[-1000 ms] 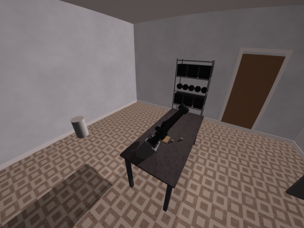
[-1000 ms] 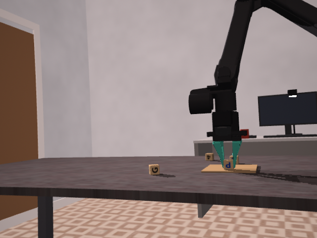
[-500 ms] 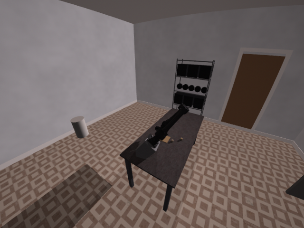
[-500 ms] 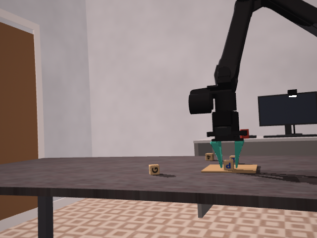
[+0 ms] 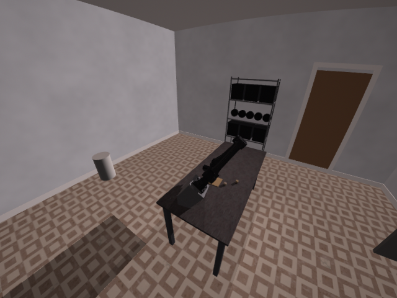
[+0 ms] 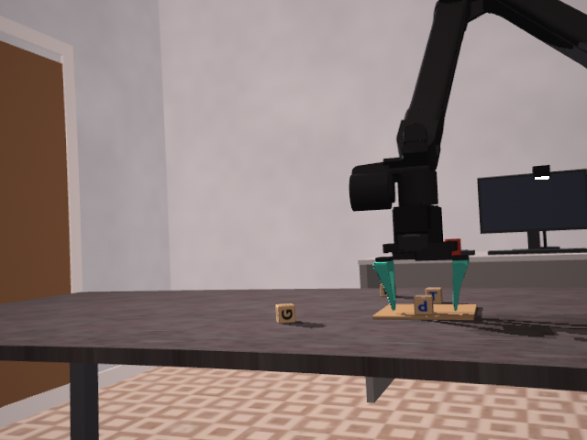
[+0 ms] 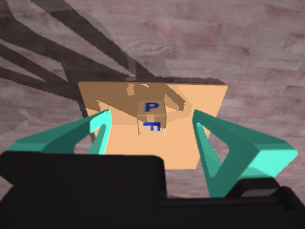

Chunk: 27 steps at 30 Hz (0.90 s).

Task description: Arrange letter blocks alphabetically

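Observation:
My gripper (image 6: 425, 310) (image 7: 152, 114) is open, its teal fingertips low on either side of a wooden block (image 6: 423, 305) (image 7: 152, 125) and clear of it. This block sits flat on the light wooden mat (image 6: 386, 313) (image 7: 210, 95). A blue F, turned sideways in the wrist view, is on its top; a blue P is on a side face. A block with a T on its side (image 6: 433, 294) stands behind the mat in the exterior view. A block with a G on its side (image 6: 285, 313) lies off the mat. Another block (image 6: 383, 290) is partly hidden behind a finger.
The dark table (image 5: 224, 205) (image 6: 189, 326) bears everything; its edge runs along the front in the exterior view. The top view shows two small blocks beside the mat, one nearer (image 5: 224, 184) and one farther (image 5: 237, 180). A monitor (image 6: 530, 203) stands on a desk behind.

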Motion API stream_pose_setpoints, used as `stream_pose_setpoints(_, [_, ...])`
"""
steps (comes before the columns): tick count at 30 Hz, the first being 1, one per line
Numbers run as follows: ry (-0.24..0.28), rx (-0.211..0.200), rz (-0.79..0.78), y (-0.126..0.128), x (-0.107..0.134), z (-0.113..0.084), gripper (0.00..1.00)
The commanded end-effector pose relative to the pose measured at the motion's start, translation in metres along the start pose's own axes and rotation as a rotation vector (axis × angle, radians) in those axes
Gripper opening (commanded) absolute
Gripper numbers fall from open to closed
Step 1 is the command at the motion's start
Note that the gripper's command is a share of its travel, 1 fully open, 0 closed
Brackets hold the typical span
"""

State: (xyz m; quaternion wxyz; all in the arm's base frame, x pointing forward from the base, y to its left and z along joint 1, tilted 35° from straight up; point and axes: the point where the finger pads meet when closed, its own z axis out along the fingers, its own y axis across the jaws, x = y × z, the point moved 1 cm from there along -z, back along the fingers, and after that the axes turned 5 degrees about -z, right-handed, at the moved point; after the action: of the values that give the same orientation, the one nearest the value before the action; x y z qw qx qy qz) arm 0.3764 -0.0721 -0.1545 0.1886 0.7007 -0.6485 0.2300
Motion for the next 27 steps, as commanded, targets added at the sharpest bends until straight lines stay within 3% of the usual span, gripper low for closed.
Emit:
stream_pose_setpoints(1, [-0.003,0.003,0.000,-0.005,-0.002,0.006,0.90])
stream_pose_setpoints(17, [-0.004,-0.007,-0.013,-0.001,-0.006,0.001,0.90])
stream_pose_setpoints(27, [-0.004,0.019,-0.004,-0.005,-0.004,-0.019,0.90])
